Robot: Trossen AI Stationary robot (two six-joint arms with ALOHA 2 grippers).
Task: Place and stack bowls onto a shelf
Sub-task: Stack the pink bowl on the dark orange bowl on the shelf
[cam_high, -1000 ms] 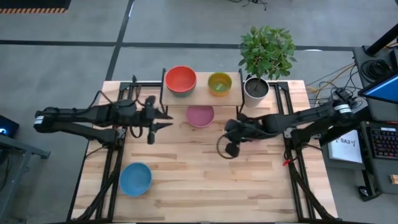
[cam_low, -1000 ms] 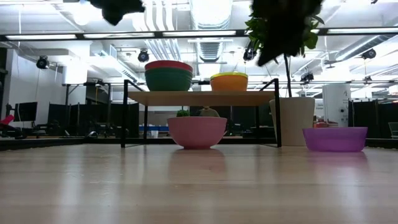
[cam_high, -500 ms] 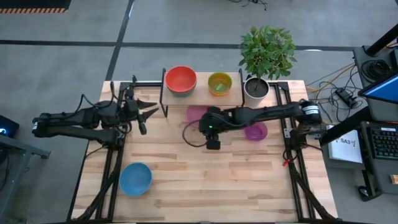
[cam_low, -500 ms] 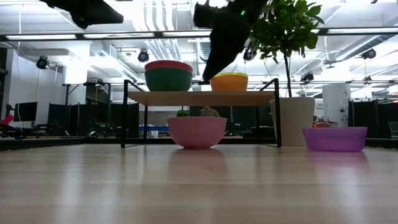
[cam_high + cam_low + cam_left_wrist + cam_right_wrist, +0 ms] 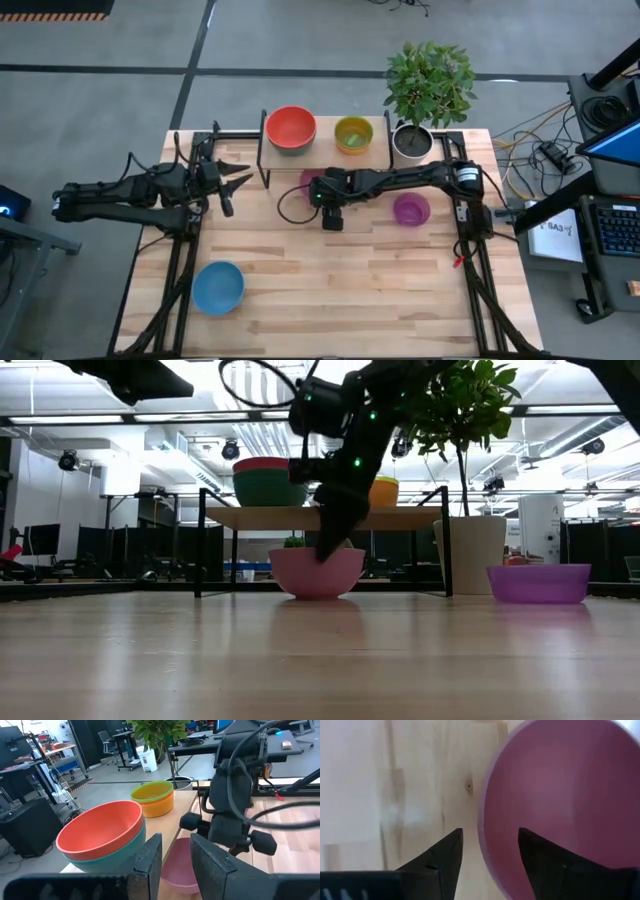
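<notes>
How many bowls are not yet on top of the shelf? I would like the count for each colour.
Pink bowl: 1, under the shelf
Purple bowl: 1
Blue bowl: 1
Total: 3

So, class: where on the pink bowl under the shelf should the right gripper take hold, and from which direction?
Grip the rim of the pink bowl: it sits upright, mouth open, with a thin wall that suits a pinch. Probably come from above at its front edge, since the shelf overhangs the rear. The right gripper is open, its fingers straddling that rim.
</notes>
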